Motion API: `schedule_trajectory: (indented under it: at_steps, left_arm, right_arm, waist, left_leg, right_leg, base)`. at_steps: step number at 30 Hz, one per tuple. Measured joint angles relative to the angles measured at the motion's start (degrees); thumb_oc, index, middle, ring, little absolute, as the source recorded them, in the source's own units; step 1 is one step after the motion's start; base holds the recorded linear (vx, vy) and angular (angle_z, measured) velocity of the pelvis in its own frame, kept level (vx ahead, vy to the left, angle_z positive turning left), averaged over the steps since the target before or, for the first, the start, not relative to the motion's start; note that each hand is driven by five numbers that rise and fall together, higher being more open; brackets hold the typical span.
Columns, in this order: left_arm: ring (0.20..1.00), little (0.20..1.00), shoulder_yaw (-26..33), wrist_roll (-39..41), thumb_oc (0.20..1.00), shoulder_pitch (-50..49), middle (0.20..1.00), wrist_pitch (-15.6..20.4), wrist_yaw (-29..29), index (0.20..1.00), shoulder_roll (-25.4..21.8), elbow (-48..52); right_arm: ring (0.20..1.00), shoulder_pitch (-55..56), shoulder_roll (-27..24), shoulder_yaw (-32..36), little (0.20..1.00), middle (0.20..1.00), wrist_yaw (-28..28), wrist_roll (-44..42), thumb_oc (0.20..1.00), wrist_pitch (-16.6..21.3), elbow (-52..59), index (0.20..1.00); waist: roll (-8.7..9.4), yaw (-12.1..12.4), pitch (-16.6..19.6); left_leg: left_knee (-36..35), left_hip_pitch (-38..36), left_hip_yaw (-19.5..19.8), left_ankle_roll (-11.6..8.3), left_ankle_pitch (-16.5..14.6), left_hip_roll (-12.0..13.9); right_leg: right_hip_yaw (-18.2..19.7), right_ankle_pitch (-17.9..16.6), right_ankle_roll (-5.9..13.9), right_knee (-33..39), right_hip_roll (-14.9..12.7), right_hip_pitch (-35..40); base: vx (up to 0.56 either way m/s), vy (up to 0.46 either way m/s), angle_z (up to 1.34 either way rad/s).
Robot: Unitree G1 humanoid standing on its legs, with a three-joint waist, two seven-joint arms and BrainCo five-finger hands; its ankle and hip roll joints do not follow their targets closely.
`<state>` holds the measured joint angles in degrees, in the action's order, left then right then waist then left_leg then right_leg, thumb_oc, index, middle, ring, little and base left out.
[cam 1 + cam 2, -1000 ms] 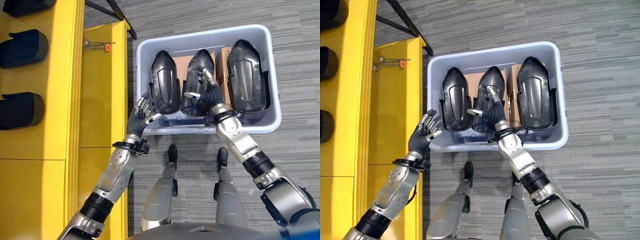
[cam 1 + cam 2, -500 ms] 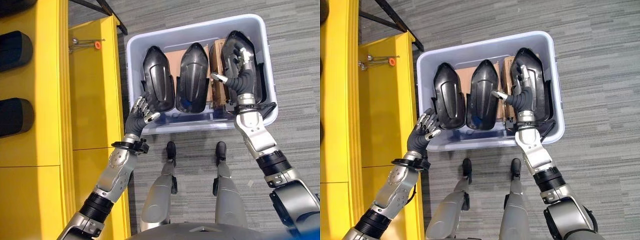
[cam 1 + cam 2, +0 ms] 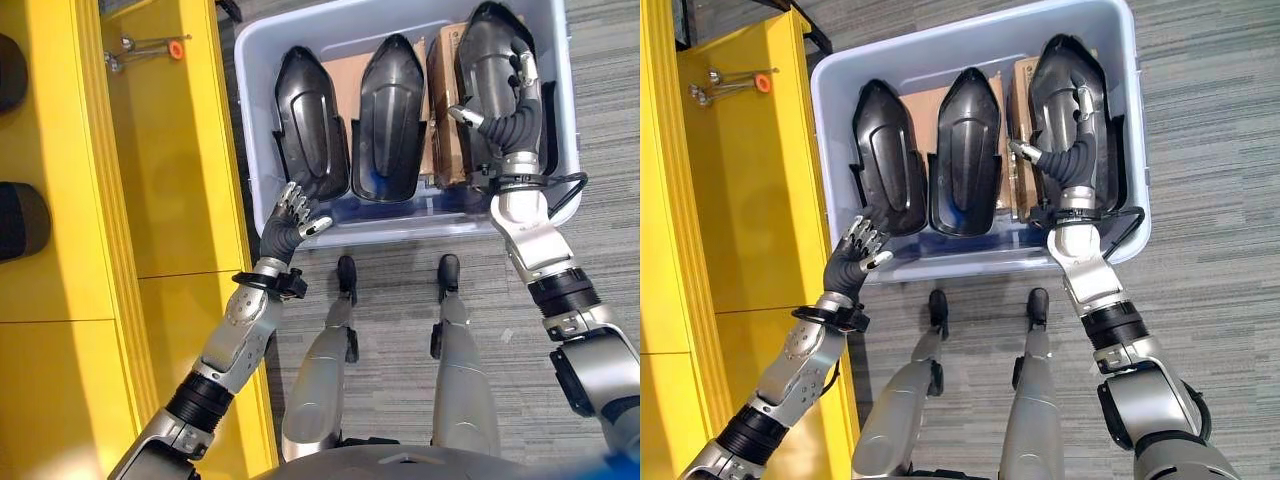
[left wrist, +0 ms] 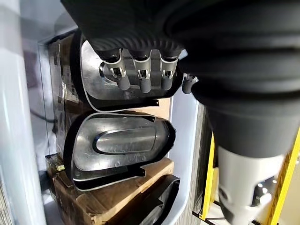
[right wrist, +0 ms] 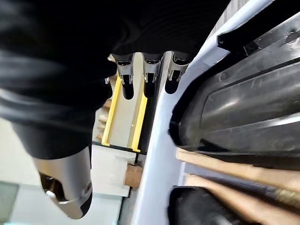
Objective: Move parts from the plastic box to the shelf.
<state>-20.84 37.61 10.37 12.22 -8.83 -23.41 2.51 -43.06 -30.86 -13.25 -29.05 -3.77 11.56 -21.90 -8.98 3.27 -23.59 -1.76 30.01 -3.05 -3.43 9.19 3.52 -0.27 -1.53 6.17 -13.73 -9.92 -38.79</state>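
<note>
A pale blue plastic box (image 3: 400, 222) on the floor holds three black moulded parts standing side by side: a left one (image 3: 310, 125), a middle one (image 3: 388, 115) and a right one (image 3: 488, 60). My right hand (image 3: 512, 105) lies open against the right part, fingers straight along its face and thumb spread toward the cardboard. Its fingers (image 5: 145, 75) sit near the box's rim, with the black part (image 5: 243, 108) beside them. My left hand (image 3: 293, 222) is open over the box's near left corner, holding nothing. The parts (image 4: 122, 145) lie past its fingers (image 4: 140, 79).
A yellow shelf (image 3: 170, 180) runs along the left, with black parts (image 3: 18, 220) on its far tier and an orange-tipped tool (image 3: 150, 50) on the lower one. Brown cardboard (image 3: 445, 110) stands between the parts in the box. Grey carpet surrounds the box.
My right hand has gone from the middle part across to the right part. The left hand has stayed by the box's near left corner. The camera has shifted, bringing the box closer.
</note>
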Motion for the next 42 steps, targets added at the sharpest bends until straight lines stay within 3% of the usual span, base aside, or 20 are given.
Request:
schedule_trajectory:
  at_steps: [6,11,16,21,30,34,38,42]
  left_arm:
    - [1.0,1.0,-0.6,0.02,1.0,-0.34,1.0,-0.06,-0.01,1.0,-0.21,-0.07]
    - [1.0,1.0,-1.77,0.02,1.0,0.07,1.0,-0.13,-0.04,1.0,-0.22,-0.03]
    - [1.0,1.0,-2.13,0.09,1.0,-0.03,1.0,-0.13,-0.29,1.0,-0.68,-0.03]
    - [1.0,1.0,-2.63,0.14,1.0,-0.19,1.0,-0.13,-0.3,1.0,-0.74,0.01]
    - [1.0,1.0,-2.17,1.77,1.0,-0.36,1.0,-0.18,-0.33,1.0,-0.75,0.1]
    - [1.0,1.0,-2.01,1.79,1.0,-0.58,1.0,-0.18,-0.35,1.0,-0.75,0.1]
    - [1.0,1.0,-1.38,1.78,1.0,-0.75,1.0,-0.18,-0.46,1.0,-0.74,0.1]
    - [1.0,1.0,-1.1,1.77,1.0,-0.81,1.0,-0.17,-1.16,1.0,-0.77,0.35]
  right_arm:
    - [1.0,-2.21,1.24,-2.41,1.0,1.0,-0.4,-0.1,1.0,-0.06,-6.08,1.0]
    - [1.0,-2.46,2.05,-3.65,1.0,1.0,-0.02,-0.99,1.0,-0.75,-10.35,1.0]
    - [1.0,-10.83,5.02,-5.23,1.0,1.0,1.24,-5.29,1.0,0.28,-22.95,1.0]
    - [1.0,-11.61,5.79,-5.35,1.0,1.0,2.25,-10.4,1.0,0.21,-22.89,1.0]
    - [1.0,-4.63,10.44,-9.93,1.0,1.0,6.57,-17.68,1.0,0.06,-9.08,1.0]
    - [1.0,-2.67,9.73,-9.65,1.0,1.0,6.56,-17.68,1.0,-0.17,-5.94,1.0]
    - [1.0,1.32,8.4,-8.66,1.0,1.0,6.48,-17.37,1.0,0.31,5.29,1.0]
    - [1.0,4.59,7.42,-5.07,1.0,1.0,5.05,-14.29,1.0,1.97,14.55,1.0]
  waist:
    - [0.27,0.56,-0.82]
    - [0.47,0.32,-0.97]
    - [0.51,0.52,-0.99]
    - [0.51,0.72,-0.99]
    - [0.49,0.58,-0.97]
    - [0.51,0.38,-0.98]
    - [0.57,-0.1,-1.01]
    - [1.96,-1.23,-1.02]
  left_leg:
    - [1.31,2.12,0.81,-0.01,0.12,-1.11]
    - [2.06,3.07,1.09,-0.08,0.19,-1.04]
    - [2.94,3.06,1.87,-0.27,0.34,-1.07]
    - [2.97,3.09,2.2,-0.18,0.5,-1.07]
    - [3.01,3.78,3.31,-0.66,0.83,-0.74]
    - [3.04,3.96,3.54,-0.61,0.81,-0.74]
    - [3.04,3.98,3.52,-0.61,0.81,-0.72]
    - [3.05,3.98,3.47,-0.53,0.74,-0.47]
  right_leg:
    - [0.56,3.92,-0.52,-8.89,-1.11,-5.38]
    - [0.53,4.34,-0.82,-10.37,-1.12,-6.55]
    - [0.42,4.45,-0.98,-11.65,-1.14,-6.5]
    - [0.4,4.84,-1.36,-12.4,-1.15,-6.83]
    - [-0.6,4.87,-1.6,-12.4,-1.05,-6.77]
    - [-0.71,4.86,-1.6,-12.3,-1.04,-6.78]
    - [-0.72,4.86,-1.6,-12.23,-1.01,-6.76]
    - [-0.67,4.88,-1.58,-12.12,-0.68,-6.77]
  base:
    - [0.0,-0.011,0.12]
    - [-0.02,0.002,0.02]
    - [-0.03,0.009,0.06]
    - [-0.01,0.001,0.03]
    - [-0.01,-0.003,0.04]
    - [0.0,0.007,0.02]
    - [0.0,0.0,0.0]
    - [0.0,0.0,0.0]
